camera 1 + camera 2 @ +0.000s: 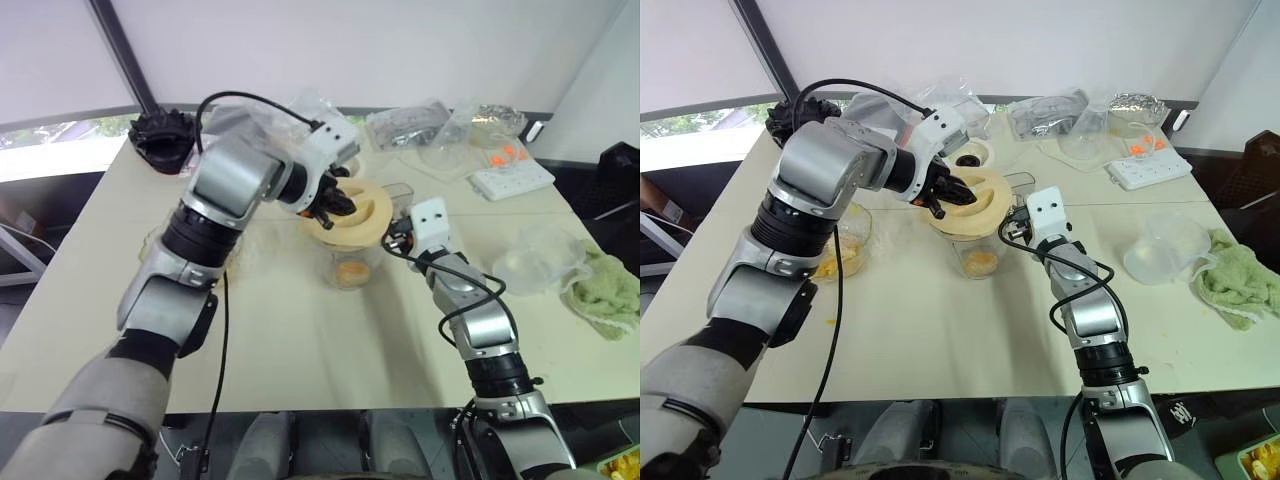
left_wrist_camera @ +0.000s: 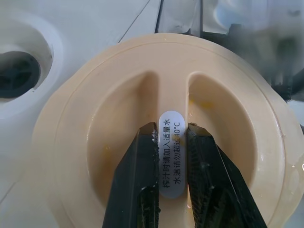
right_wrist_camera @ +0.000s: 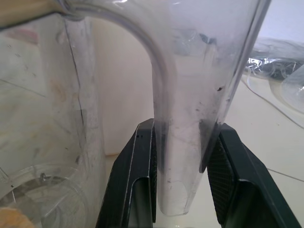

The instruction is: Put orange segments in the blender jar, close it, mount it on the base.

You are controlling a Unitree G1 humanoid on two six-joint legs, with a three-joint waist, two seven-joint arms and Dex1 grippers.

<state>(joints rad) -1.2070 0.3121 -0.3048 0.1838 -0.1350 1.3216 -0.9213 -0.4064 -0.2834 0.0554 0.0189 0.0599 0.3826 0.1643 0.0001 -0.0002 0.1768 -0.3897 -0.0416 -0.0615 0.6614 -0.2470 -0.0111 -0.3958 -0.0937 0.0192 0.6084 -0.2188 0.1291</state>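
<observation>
Taking the blender jar [image 1: 978,250] near the middle of the table [image 1: 940,340] as the landmark: to its left stands a clear tub [image 1: 845,245] with yellow fruit pieces in it, and a few small yellow scraps lie on the tabletop near that tub. The left gripper [image 2: 171,142] reaches down onto the jar from the left, its two black fingers [image 2: 137,185] drawn narrow and pinched on the raised centre ridge of the cream lid [image 2: 95,123], which sits on the jar's rim; the left wrist view shows that ridge bearing a small white oval label with printed characters between the fingers. Orange segments [image 1: 350,271] lie at the bottom of the jar, seen through its clear wall. Just behind the jar, beyond the lid, stands the base [image 1: 970,156], cream-white with its dark round socket facing up; the left wrist view catches it beside the lid's edge. Immediately right of the jar the right gripper [image 3: 183,156] is clamped on the jar's side handle [image 3: 190,118], its fingers partly spread with the clear handle strap filling the gap, a grip the right wrist view makes plain while the head views hide it behind the white wrist housing. Farther right of the jar lie a clear plastic container [image 1: 1165,245] and a green cloth [image 1: 1240,280], and behind them a white power strip [image 1: 1150,168].
</observation>
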